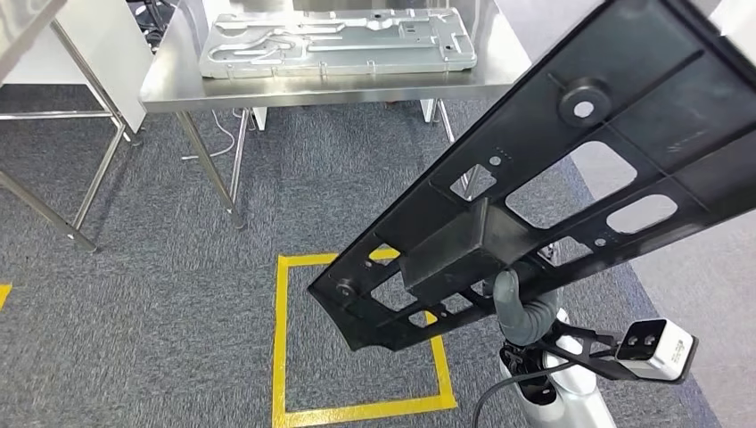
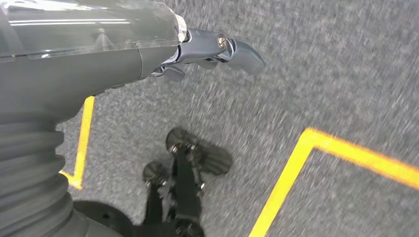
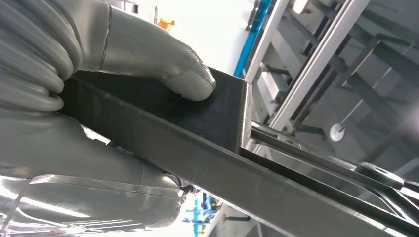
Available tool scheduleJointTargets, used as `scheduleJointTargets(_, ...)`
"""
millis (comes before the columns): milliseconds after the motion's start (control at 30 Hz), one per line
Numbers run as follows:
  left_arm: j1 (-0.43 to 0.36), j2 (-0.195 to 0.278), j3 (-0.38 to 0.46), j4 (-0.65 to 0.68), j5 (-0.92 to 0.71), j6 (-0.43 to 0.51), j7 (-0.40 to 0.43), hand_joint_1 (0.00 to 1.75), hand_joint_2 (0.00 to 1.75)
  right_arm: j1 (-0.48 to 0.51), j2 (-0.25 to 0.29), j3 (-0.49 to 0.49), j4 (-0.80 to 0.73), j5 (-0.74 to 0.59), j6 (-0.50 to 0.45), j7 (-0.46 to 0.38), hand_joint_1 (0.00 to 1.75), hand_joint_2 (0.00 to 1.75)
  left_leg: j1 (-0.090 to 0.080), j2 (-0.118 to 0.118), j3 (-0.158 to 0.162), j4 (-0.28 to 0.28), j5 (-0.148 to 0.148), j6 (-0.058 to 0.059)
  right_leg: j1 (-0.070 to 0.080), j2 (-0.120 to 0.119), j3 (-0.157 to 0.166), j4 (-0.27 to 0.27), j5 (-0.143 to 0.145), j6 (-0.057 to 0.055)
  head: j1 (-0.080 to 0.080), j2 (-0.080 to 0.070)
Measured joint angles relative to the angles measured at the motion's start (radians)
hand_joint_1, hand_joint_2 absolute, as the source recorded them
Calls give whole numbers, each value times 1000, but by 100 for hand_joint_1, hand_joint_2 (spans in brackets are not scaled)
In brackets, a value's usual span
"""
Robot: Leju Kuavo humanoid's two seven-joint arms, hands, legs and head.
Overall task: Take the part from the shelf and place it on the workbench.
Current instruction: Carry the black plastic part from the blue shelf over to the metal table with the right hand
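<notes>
A long black plastic part with several cut-outs stretches across the head view, tilted, its far end low over the floor and its near end rising to the upper right. My right hand grips it from below near its boxed middle section. In the right wrist view my right hand clamps the part, with the thumb pressed on a black wall. The workbench is the steel table ahead. My left hand hangs over the carpet, holding nothing, fingers slightly curled.
A large grey metal panel lies on the workbench. A yellow taped square marks the grey carpet. A second steel table's legs stand at the left. White cables trail under the workbench.
</notes>
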Motion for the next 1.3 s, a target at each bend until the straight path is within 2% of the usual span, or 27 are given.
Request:
scheduleJointTargets(100, 0, 0, 0, 0, 0, 0, 0, 0, 175, 2, 0, 0, 0, -1, 0, 0, 175, 175, 0, 0, 12, -2, -12, 10, -4, -1, -122, 197, -64, 7, 0, 0)
scheduleJointTargets(133, 0, 0, 0, 0, 0, 0, 0, 0, 175, 3, 0, 0, 0, -1, 1, 0, 175, 175, 0, 0, 18, -2, -17, 10, -6, -1, -153, 235, -60, 9, 0, 0)
scheduleJointTargets(167, 1, 0, 0, 0, 0, 0, 0, 0, 175, 3, 0, 0, 1, -1, 1, 0, 175, 175, 0, -1, 26, -2, -23, 9, -6, -1, -166, 234, -36, 9, 0, 0)
scheduleJointTargets(200, 1, 0, 0, 0, 0, 0, 0, 0, 175, 3, 0, 0, 1, -1, 1, 0, 175, 175, 0, -2, 37, -2, -30, 7, -7, -1, -158, 193, 6, 8, 0, 0)
scheduleJointTargets(233, 1, 0, 0, 0, 1, 0, 0, 0, 175, 3, 0, 0, 2, -1, 1, 0, 175, 175, 0, -3, 47, -2, -38, 4, -7, -2, -137, 125, 57, 5, 0, 0)
scheduleJointTargets(267, 1, 0, 0, 0, 1, 0, 0, 0, 175, 2, 0, 0, 2, -2, 1, 0, 175, 175, -1, -4, 55, -2, -45, 0, -5, -4, -113, 61, 93, 0, 0, 0)
scheduleJointTargets(300, 0, 0, 0, 0, 1, 0, 0, 0, 175, 2, 0, -1, 2, -2, 1, 0, 175, 175, -2, -4, 59, -1, -51, -6, -3, -5, -94, 9, 113, -5, 0, 0)
scheduleJointTargets(333, -1, 0, 0, 0, 1, 0, 0, 0, 175, 2, 0, -1, 1, -3, 1, 0, 175, 175, -3, -4, 61, -1, -56, -11, 0, -5, -84, -21, 119, -9, 0, 0)
scheduleJointTargets(433, -4, 0, 0, 0, 0, 0, 0, 0, 175, 2, 0, -2, 0, -4, 1, -1, 175, 175, -3, -2, 68, -7, -64, -28, 1, -1, -74, -40, 106, -24, 0, 0)
scheduleJointTargets(500, -6, 1, 0, 0, 0, 0, 0, 0, 175, 1, 0, -3, -2, -4, 0, -1, 175, 175, -2, -2, 56, 34, -86, -37, -4, -1, -57, -49, 101, -37, 0, 0)
scheduleJointTargets(533, -6, 1, 0, 0, 0, 0, 0, 0, 175, 1, 0, -3, -2, -3, 0, -1, 175, 175, 0, -2, 30, 87, -108, -41, -4, -2, -49, -52, 97, -42, 0, 0)
scheduleJointTargets(600, -6, 2, 0, 0, 0, 0, 0, 0, 175, 2, 0, -3, -2, -1, 0, 0, 175, 175, 1, -2, -50, 224, -152, -46, -2, -3, -37, -52, 87, -48, 0, 0)
scheduleJointTargets(633, -5, 2, 0, 0, 0, 0, 0, 0, 175, 2, 0, -3, -2, 1, 0, 2, 175, 175, 1, -2, -84, 270, -155, -48, -1, -2, -30, -52, 81, -49, 0, 0)
scheduleJointTargets(667, -3, 2, 0, 0, 0, 0, 1, 0, 175, 3, 0, -3, -2, 3, 0, 4, 175, 175, 2, -2, -102, 280, -139, -47, 0, -1, -23, -52, 75, -50, 0, 0)
scheduleJointTargets(700, -3, 2, 0, 0, 0, 0, 1, 0, 175, 3, 1, -3, -1, 4, 0, 6, 175, 175, 1, -2, -99, 250, -104, -45, 1, 1, -14, -52, 69, -49, 0, 0)
scheduleJointTargets(767, -2, 3, 0, 0, 0, 0, 1, 0, 175, 2, 3, -3, -1, 7, 0, 10, 175, 175, -1, -2, -55, 119, -19, -35, 3, 3, 6, -52, 55, -45, 0, 0)
scheduleJointTargets(833, -3, 4, 0, 0, -1, -2, 1, 0, 175, 1, 6, -3, 0, 11, -1, 15, 175, 175, -6, -3, -17, 25, 15, -24, 5, 4, 15, -52, 45, -37, 0, 0)
scheduleJointTargets(900, -5, 5, 0, 0, -4, -3, 1, 0, 175, 0, 7, -3, 0, 18, -3, 20, 175, 175, -11, -4, -11, 9, 7, -17, 5, 4, 16, -56, 40, -27, 0, 0)
scheduleJointTargets(967, -6, 4, 0, 0, -5, -3, 2, 0, 175, -1, 8, -3, 0, 27, -6, 28, 175, 175, -5, -4, -1, -2, 7, -9, 6, 3, 19, -52, 32, -15, 0, 0)
scheduleJointTargets(1000, -6, 4, 0, 0, -4, -3, 3, 0, 175, -3, 8, -3, 0, 33, -10, 31, 175, 175, -2, -4, 7, -9, 6, -4, 6, 2, 11, -30, 20, -10, 0, 0)
scheduleJointTargets(1033, -6, 4, 0, 0, -4, -3, 4, 0, 175, -4, 8, -3, 1, 41, -15, 35, 175, 175, 1, -4, 15, -15, 4, 0, 4, 1, -12, 15, -1, -5, 0, 0)
scheduleJointTargets(1100, -7, 3, 0, 0, -4, -3, 4, 0, 175, -2, 8, -2, 6, 53, -26, 34, 175, 175, 1, -3, 24, -16, -4, 7, -1, 0, -94, 152, -50, 3, 0, 0)
scheduleJointTargets(1133, -7, 3, 0, 0, -4, -4, 5, 0, 175, 1, 8, -2, 9, 58, -30, 33, 175, 175, 1, -4, 29, -16, -10, 8, -4, 0, -133, 208, -60, 6, 0, 0)
scheduleJointTargets(1167, -6, 3, 0, 0, -4, -4, 6, 0, 175, 4, 8, -2, 11, 60, -32, 32, 175, 175, 2, -4, 35, -16, -15, 7, -7, -1, -158, 231, -50, 9, 0, 0)
scheduleJointTargets(1200, -5, 2, 0, 0, -4, -3, 6, 0, 175, 5, 8, -2, 12, 61, -32, 31, 175, 175, 2, -5, 44, -16, -22, 5, -10, -1, -162, 213, -18, 11, 0, 0)
scheduleJointTargets(1267, -4, -1, 0, 0, -4, -3, 7, 0, 175, 6, 8, 0, 13, 62, -29, 35, 175, 175, 3, -7, 64, -16, -37, -3, -15, -4, -120, 89, 74, 13, 0, 0)
scheduleJointTargets(1300, -4, -1, 0, 0, -4, -2, 7, 0, 175, 5, 8, 2, 13, 63, -25, 39, 175, 175, 2, -8, 70, -14, -46, -10, -14, -6, -96, 25, 103, 11, 0, 0)
